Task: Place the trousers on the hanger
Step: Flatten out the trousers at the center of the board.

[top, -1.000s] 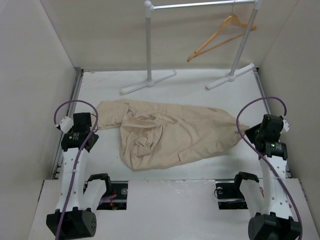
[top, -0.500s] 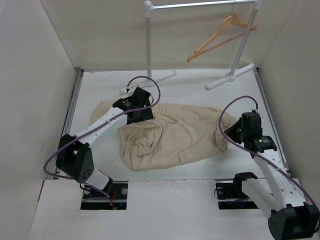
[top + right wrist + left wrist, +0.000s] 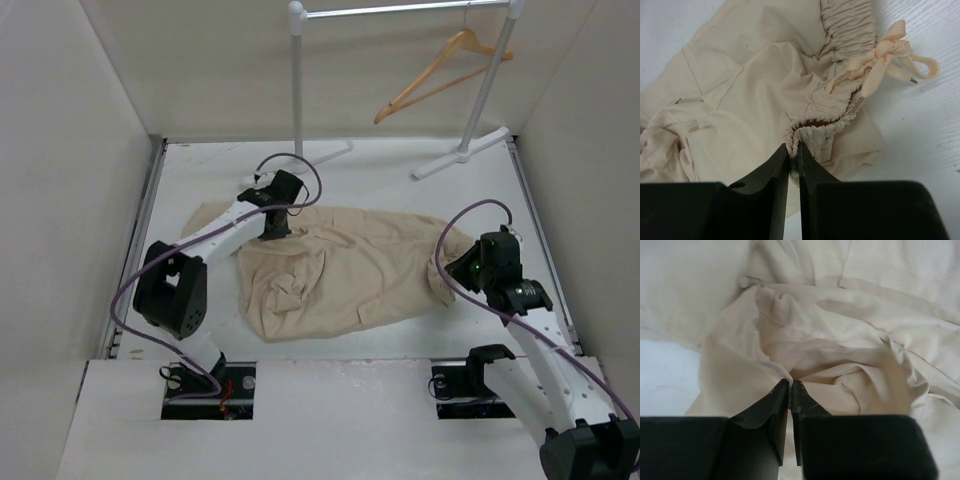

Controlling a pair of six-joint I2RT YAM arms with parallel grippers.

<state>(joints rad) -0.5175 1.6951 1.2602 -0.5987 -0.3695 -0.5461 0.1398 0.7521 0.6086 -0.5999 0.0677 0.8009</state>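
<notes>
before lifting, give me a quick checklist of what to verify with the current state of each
1. Left end effector has cloth: ok, shut on a fold of the trousers.
2. Right end effector has cloth: ok, shut on the elastic waistband, near the drawstring bow.
3. Depth of cloth in each grip: cannot tell, only the fingertips' pinch shows.
4. Trousers laid out flat: not ok, they lie crumpled on the table.
5. Hanger free: ok, it hangs bare on the rack at the far right.
</notes>
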